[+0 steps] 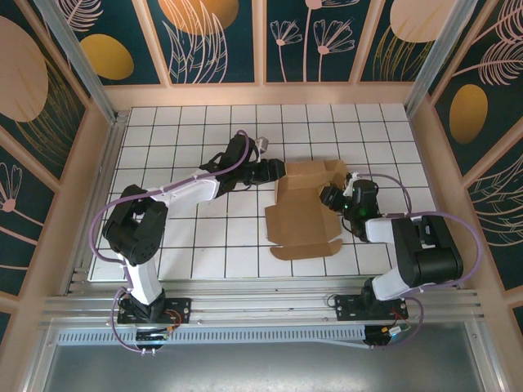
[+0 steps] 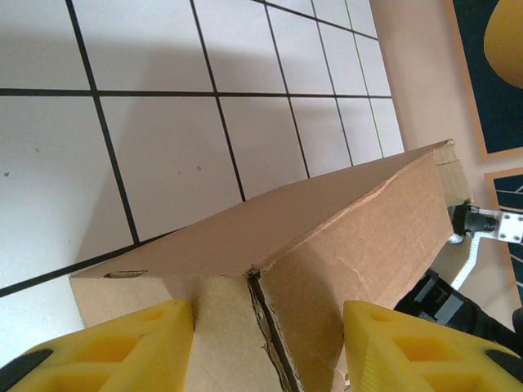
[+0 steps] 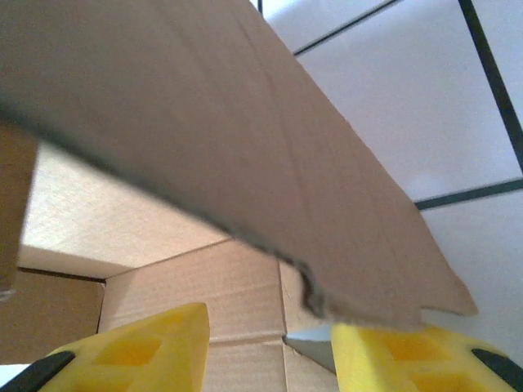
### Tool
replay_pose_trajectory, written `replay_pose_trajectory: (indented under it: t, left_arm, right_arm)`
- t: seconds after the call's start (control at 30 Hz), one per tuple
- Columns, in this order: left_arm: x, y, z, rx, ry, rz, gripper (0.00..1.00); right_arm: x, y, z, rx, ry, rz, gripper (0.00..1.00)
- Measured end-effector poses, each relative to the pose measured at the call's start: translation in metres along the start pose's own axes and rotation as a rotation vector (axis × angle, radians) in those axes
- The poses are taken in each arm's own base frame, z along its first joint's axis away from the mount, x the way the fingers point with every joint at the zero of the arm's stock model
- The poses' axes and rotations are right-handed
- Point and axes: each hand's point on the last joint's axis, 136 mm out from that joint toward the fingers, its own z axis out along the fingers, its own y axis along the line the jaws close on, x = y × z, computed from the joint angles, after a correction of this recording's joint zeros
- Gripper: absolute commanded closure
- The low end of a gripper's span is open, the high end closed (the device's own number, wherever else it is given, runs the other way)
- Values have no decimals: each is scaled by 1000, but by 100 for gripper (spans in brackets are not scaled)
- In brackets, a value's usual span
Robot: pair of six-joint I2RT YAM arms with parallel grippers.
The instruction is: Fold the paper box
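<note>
Left gripper (image 2: 268, 327) straddles a paper box (image 1: 304, 214) wall corner, grip unclear; right gripper (image 3: 270, 335) half-open, box flap just above its fingers.

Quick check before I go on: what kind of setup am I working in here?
Likely a lab test cell: a white gridded table, aluminium frame rails at the near edge, and decorated panel walls enclosing it.

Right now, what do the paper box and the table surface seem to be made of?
The paper box: brown corrugated cardboard, matte; its cut edge shows layers. The table: smooth white surface with black grid lines; perhaps laminate or printed sheet, I cannot tell which.
</note>
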Motion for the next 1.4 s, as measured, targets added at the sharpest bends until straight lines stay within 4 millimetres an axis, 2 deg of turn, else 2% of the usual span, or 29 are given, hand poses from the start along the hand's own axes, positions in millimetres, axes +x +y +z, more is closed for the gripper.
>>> replay_pose_trajectory:
  t: [0.13, 0.33, 0.6, 0.77, 0.9, 1.03, 1.13, 1.27, 1.4]
  left_arm:
    - [0, 0, 0, 0, 1, 0, 50]
    - [1, 0, 0, 1, 3, 0, 50]
    - [1, 0, 0, 1, 3, 0, 50]
    - [0, 0, 0, 1, 3, -1, 50]
    - [0, 0, 0, 0, 3, 0, 50]
    - [1, 0, 0, -1, 5, 8, 50]
    - [1, 0, 0, -2, 6, 10, 50]
    - [1, 0, 0, -3, 6, 9, 50]
    - [1, 0, 0, -3, 7, 9, 50]
  right_arm:
    - [-3, 8, 4, -44, -18, -28, 58]
    - [17, 18, 16, -107, 39, -47, 61]
    - [29, 35, 18, -151, 67, -76, 61]
    - [31, 41, 21, -169, 61, -71, 61]
    - [27, 44, 15, -173, 47, -66, 58]
    - [5, 61, -5, -194, -11, -100, 55]
    - [-16, 76, -28, -212, -80, -150, 50]
    - [-42, 89, -68, -224, -171, -208, 46]
    - [-69, 91, -106, -195, -266, -264, 39]
